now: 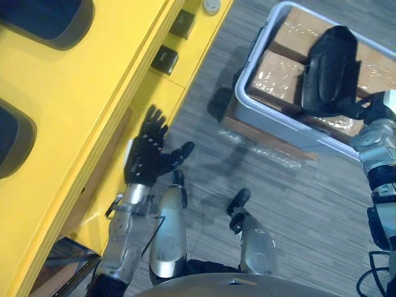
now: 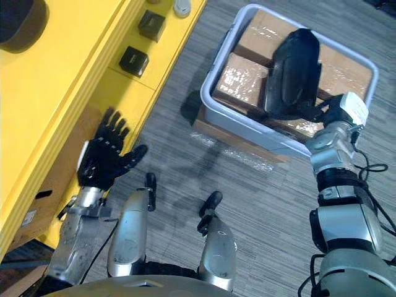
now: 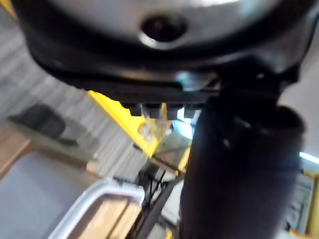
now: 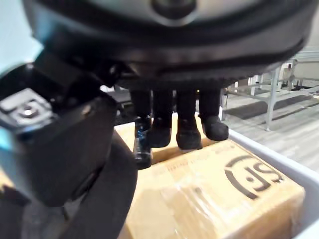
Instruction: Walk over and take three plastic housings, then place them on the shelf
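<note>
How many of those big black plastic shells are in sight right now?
3 black shells: one in the right hand over the grey bin; two on the yellow shelf, one farther off, one nearer. More may be hidden.

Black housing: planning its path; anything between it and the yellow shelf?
Nothing visible: only floor lies between the housing, in the right hand over the bin, and the shelf; open left hand beside it.

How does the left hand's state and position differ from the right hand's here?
The left hand is open with fingers spread and holds nothing; the right hand is closed on a black plastic housing. The left hand hangs beside the yellow shelf; the right hand is over the grey bin of boxes. Both are dark.
</note>
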Robot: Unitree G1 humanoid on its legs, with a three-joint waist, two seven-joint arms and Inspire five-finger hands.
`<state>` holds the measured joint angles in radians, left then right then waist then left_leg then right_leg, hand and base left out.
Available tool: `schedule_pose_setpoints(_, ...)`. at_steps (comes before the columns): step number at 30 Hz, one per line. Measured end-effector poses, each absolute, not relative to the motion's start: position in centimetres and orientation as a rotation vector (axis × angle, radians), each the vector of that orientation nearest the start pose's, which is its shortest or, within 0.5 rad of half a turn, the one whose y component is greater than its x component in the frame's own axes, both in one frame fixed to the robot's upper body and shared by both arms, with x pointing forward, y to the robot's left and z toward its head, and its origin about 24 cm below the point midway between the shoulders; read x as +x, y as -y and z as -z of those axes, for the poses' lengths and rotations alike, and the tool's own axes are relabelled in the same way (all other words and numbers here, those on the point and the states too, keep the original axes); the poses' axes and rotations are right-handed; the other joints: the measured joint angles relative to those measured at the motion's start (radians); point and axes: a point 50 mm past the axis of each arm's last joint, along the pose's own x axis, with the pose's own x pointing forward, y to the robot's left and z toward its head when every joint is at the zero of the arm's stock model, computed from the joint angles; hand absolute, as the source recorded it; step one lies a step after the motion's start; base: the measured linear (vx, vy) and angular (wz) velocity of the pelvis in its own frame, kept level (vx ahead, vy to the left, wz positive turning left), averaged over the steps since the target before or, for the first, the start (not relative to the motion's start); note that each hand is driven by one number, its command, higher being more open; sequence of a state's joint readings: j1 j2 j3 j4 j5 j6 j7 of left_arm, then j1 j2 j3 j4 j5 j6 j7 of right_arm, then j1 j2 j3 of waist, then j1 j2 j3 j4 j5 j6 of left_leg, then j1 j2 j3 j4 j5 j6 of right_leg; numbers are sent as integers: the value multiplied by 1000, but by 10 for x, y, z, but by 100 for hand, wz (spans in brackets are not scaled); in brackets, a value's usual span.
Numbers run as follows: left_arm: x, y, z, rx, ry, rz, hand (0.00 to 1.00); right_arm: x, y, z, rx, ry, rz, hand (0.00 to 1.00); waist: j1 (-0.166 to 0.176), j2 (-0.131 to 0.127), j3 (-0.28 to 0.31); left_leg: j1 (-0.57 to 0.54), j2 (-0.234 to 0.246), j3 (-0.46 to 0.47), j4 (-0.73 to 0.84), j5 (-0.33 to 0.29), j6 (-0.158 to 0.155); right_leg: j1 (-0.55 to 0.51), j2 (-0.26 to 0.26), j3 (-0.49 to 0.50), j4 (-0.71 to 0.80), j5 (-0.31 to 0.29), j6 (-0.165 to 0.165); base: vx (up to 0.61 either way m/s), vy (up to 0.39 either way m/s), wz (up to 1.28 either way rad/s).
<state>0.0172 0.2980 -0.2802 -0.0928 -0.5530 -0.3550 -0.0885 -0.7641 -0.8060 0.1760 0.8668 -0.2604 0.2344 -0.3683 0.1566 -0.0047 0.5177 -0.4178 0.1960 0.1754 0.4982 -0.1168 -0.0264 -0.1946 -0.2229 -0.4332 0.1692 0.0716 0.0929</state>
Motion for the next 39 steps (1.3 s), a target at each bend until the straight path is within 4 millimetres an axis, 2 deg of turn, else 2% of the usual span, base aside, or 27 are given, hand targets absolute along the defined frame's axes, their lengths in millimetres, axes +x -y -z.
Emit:
schedule_pose_setpoints(1, 243, -134, -88, -277, 330, 365, 100, 343, 358, -168, -1065, -160, 734, 0, 0, -4, 0, 5, 3, 9, -3, 1, -1, -1, 1, 3, -2, 2, -1, -58, 4, -30)
schedule_pose_setpoints(4, 276, -115, -118, -194, 370, 511, 100, 355, 338, -179, -1059, -69, 756, 0, -28, -31, -6, 8, 9, 31, -14, 8, -3, -11, 14, 28, -29, 28, -9, -48, 0, -28)
schedule_pose_setpoints(5, 296, -108, -127, -156, 350, 535, 100, 360, 331, -186, -1050, -27, 763, 0, -38, -37, -6, 7, 22, 45, -13, 8, -3, -15, 20, 42, -44, 41, -8, -57, -4, -31)
schedule_pose_setpoints(9, 331, -106, -134, -206, 231, 518, 100, 369, 314, -202, -1051, 59, 780, 0, -64, -46, -6, -1, 27, 73, -13, 8, -3, -45, 29, 75, -53, 56, -13, -37, 0, -25)
schedule_pose_setpoints(12, 345, -105, -125, -284, 109, 487, 100, 374, 304, -209, -1032, 103, 791, 0, -83, -52, -5, -13, 35, 83, -10, 11, -6, -66, 36, 85, -53, 60, -13, 1, -29, -16)
schedule_pose_setpoints(17, 352, -97, -118, -440, -10, 451, 100, 383, 283, -219, -1010, 170, 786, 0, -104, -53, -5, -17, 47, 99, -9, 10, -7, -86, 46, 109, -52, 63, -16, 16, -41, -13)
schedule_pose_setpoints(23, 368, -84, -133, -570, -52, 414, 100, 390, 261, -227, -970, 228, 778, 0, -113, -59, -4, -35, 61, 103, 13, 3, -15, -104, 58, 122, -48, 65, -19, -24, -31, -8)
schedule_pose_setpoints(28, 373, -85, -142, -719, -60, 406, 100, 393, 246, -232, -964, 300, 778, 0, -123, -64, -2, -46, 63, 107, 23, -1, -14, -119, 59, 132, -44, 67, -19, -15, -12, -5)
schedule_pose_setpoints(30, 376, -88, -147, -805, -59, 400, 100, 393, 238, -236, -962, 349, 770, 0, -135, -73, -2, -42, 63, 108, 22, -1, -14, -118, 59, 135, -42, 67, -19, 0, 0, 0)
schedule_pose_setpoints(35, 378, -83, -158, -865, -43, 429, 100, 387, 221, -249, -949, 515, 767, 0, -140, -80, -1, 6, 63, 125, 6, -1, -15, -89, 59, 147, -42, 67, -19, 11, -16, -5)
schedule_pose_setpoints(39, 377, -75, -158, -891, -54, 448, 100, 368, 199, -250, -933, 730, 706, 0, -143, -90, -3, 96, 58, 154, -38, 2, -22, -19, 60, 163, -72, 67, -18, 9, -17, -8)
